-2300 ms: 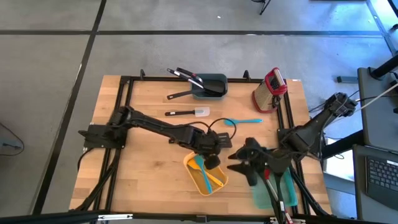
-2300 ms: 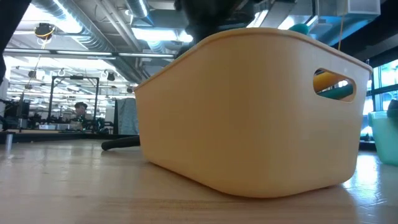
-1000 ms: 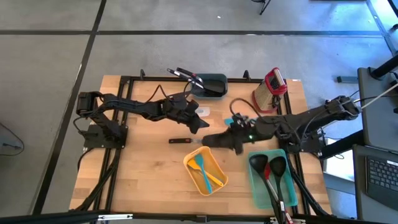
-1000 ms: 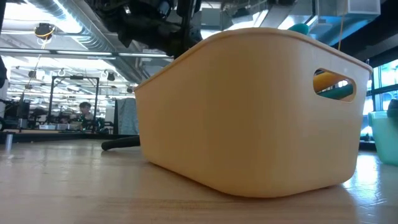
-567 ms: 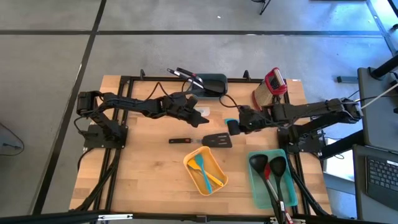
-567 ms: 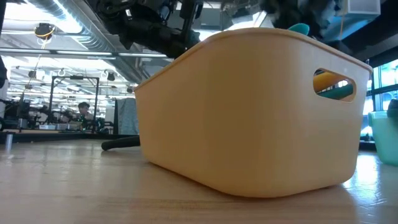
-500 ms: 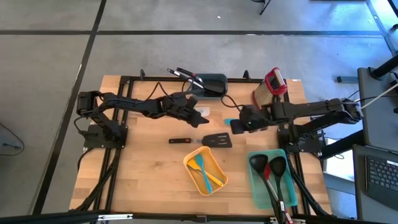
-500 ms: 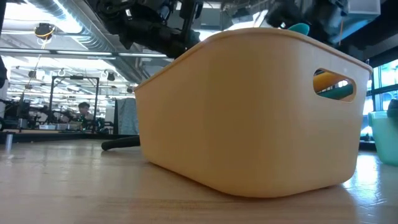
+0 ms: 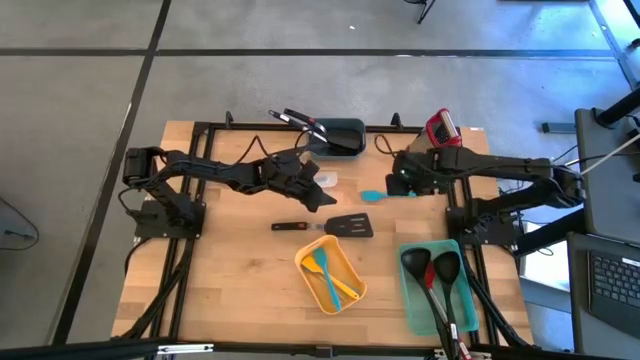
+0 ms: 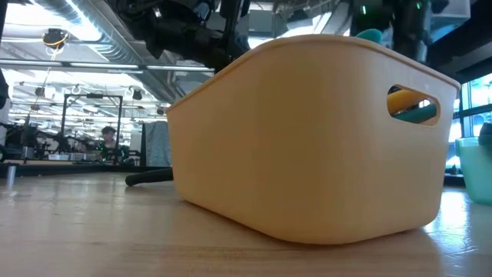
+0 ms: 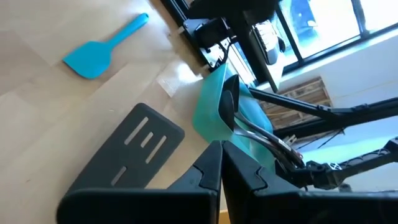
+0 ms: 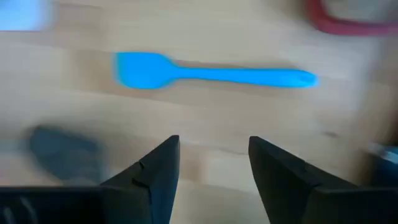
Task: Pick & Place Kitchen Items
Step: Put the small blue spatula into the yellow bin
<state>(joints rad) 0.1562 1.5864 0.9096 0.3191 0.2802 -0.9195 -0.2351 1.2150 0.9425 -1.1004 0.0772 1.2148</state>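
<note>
A black slotted turner (image 9: 340,226) lies flat on the table's middle, also seen in the left wrist view (image 11: 127,158). Past it a teal spatula (image 9: 378,195) lies flat. My right gripper (image 9: 402,183) hangs open right over that spatula (image 12: 211,73), pointing down and clear of it. My left gripper (image 9: 318,190) hovers shut and empty (image 11: 221,168) above the table, left of the spatula and beyond the turner. A white spatula head (image 9: 325,180) shows beside it.
A yellow bin (image 9: 345,295) near the front holds a teal and an orange spatula. A teal bin (image 9: 412,310) at the front right holds black ladles. A dark bin (image 9: 345,130) with utensils and a box grater with a red handle (image 9: 435,140) stand at the far edge.
My right gripper has gone from over the black turner's head toward the table's far right, to above the teal spatula, and has tipped from nearly level to pointing down. The turner lies where it was. My left arm has risen a little and moved toward the far edge.
</note>
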